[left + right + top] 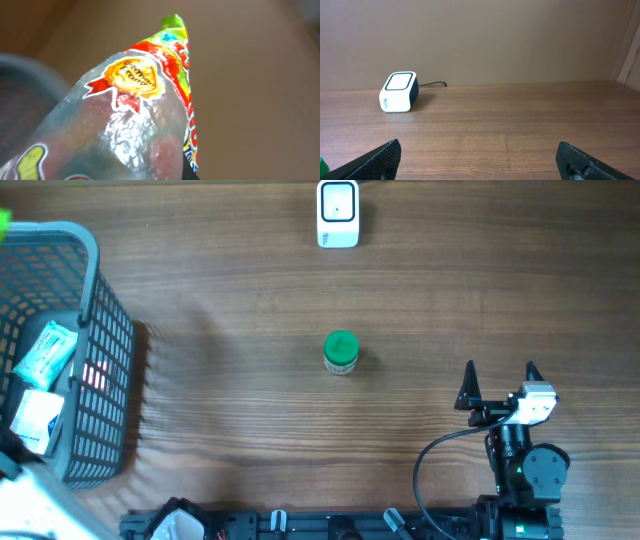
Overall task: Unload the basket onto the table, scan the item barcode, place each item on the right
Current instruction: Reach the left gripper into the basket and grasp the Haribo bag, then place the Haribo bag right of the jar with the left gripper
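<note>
White scanner (338,214) at top centre of wood table (230,290). Green-lidded jar (341,352) upright mid-table, well apart from the scanner. Grey mesh basket (97,275) at left edge, with a teal-white packet (45,352) and a white packet (35,420) inside. Right gripper (499,370) at lower right, fingers spread, holding nothing. Black cable (432,452) loops beside it.

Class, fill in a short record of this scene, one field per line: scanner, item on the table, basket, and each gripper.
scanner: white box, far edge of table, cabled
table item: green-lidded jar, upright, mid-table, untouched
basket: grey mesh, left side, packets inside
left gripper: shut on sweet packet, close to its camera
right gripper: open, empty
</note>
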Robot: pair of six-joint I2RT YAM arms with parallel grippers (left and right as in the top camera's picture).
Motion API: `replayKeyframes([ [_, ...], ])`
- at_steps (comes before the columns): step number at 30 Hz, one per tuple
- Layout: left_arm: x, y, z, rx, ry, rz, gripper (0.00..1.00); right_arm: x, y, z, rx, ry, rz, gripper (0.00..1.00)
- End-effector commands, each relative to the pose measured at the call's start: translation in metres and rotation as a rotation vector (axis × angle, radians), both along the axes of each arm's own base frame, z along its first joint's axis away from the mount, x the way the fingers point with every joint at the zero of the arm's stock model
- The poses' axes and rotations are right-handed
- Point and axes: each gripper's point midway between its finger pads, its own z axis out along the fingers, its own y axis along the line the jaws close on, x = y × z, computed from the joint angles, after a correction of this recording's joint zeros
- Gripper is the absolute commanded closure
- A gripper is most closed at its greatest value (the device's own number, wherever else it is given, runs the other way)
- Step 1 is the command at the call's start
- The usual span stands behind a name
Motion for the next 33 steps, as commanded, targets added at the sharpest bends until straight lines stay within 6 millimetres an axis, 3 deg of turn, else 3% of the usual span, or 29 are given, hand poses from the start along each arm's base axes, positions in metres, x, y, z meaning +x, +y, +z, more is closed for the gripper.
replayKeyframes([
  [1, 0.002, -0.151, 0.037, 0.115, -0.104, -0.558, 0.96, 0.0, 0.003, 0.002, -0.009, -0.01, 0.019, 0.0],
  [2, 0.002, -0.209, 0.037, 0.179, -0.13, -0.752, 0.96, 0.0, 0.003, 0.002, -0.009, -0.01, 0.019, 0.0],
  [3, 0.003, -0.236, 0.034, 0.202, -0.135, -0.842, 0.96, 0.0, 0.003, 0.002, -0.009, -0.01, 0.019, 0.0],
  [4, 0.007, -0.279, 0.021, 0.222, -0.123, -0.974, 0.96, 0.0, 0.003, 0.002, -0.009, -0.01, 0.019, 0.0],
  [5, 0.014, -0.31, 0.004, 0.23, -0.089, -1.048, 0.96, 0.0, 0.003, 0.002, -0.01, -0.01, 0.019, 0.0],
  [6, 0.028, -0.344, -0.022, 0.232, -0.018, -1.104, 0.96, 0.0, 0.003, 0.002, -0.009, -0.01, 0.019, 0.0],
  [7, 0.042, -0.385, -0.06, 0.238, 0.085, -1.171, 0.96, 0.0, 0.003, 0.002, -0.009, -0.01, 0.019, 0.0],
  [8, 0.048, -0.412, -0.087, 0.253, 0.142, -1.228, 0.96, 0.0, 0.003, 0.002, -0.009, -0.01, 0.019, 0.0],
  [10, 0.057, -0.476, -0.158, 0.244, 0.289, -1.363, 0.96, 0.0, 0.003, 0.002, -0.009, -0.01, 0.019, 0.0],
  [12, 0.057, -0.526, -0.223, 0.241, 0.394, -1.464, 0.96, 0.0, 0.003, 0.002, -0.009, -0.01, 0.019, 0.0],
  [15, 0.045, -0.577, -0.314, 0.238, 0.529, -1.563, 0.96, 0.0, 0.003, 0.002, -0.009, -0.01, 0.019, 0.0],
  [18, 0.036, -0.594, -0.36, 0.265, 0.596, -1.571, 0.96, 0.0, 0.003, 0.002, -0.009, -0.01, 0.019, 0.0],
  [21, 0.04, -0.586, -0.394, 0.348, 0.698, -1.451, 0.96, 0.0, 0.003, 0.002, -0.009, -0.01, 0.019, 0.0],
  [22, 0.04, -0.586, -0.395, 0.353, 0.702, -1.445, 0.92, 0.0, 0.003, 0.002, -0.009, -0.01, 0.019, 0.0],
  [24, 0.045, -0.591, -0.383, 0.353, 0.66, -1.446, 0.4, 0.0, 0.003, 0.002, -0.009, -0.01, 0.019, 0.0],
  [25, 0.05, -0.594, -0.366, 0.351, 0.621, -1.443, 0.07, 0.0, 0.003, 0.002, -0.009, -0.01, 0.019, 0.0],
  [26, 0.057, -0.597, -0.346, 0.349, 0.575, -1.438, 0.0, 0.0, 0.003, 0.002, -0.009, -0.01, 0.019, 0.0],
  [29, 0.077, -0.598, -0.287, 0.343, 0.485, -1.414, 0.0, 0.0, 0.003, 0.002, -0.009, -0.01, 0.019, 0.0],
  [31, 0.095, -0.581, -0.231, 0.384, 0.428, -1.38, 0.0, 0.0, 0.003, 0.002, -0.009, -0.01, 0.019, 0.0],
  [33, 0.113, -0.543, -0.166, 0.431, 0.387, -1.293, 0.0, 0.0, 0.003, 0.002, -0.009, -0.01, 0.019, 0.0],
])
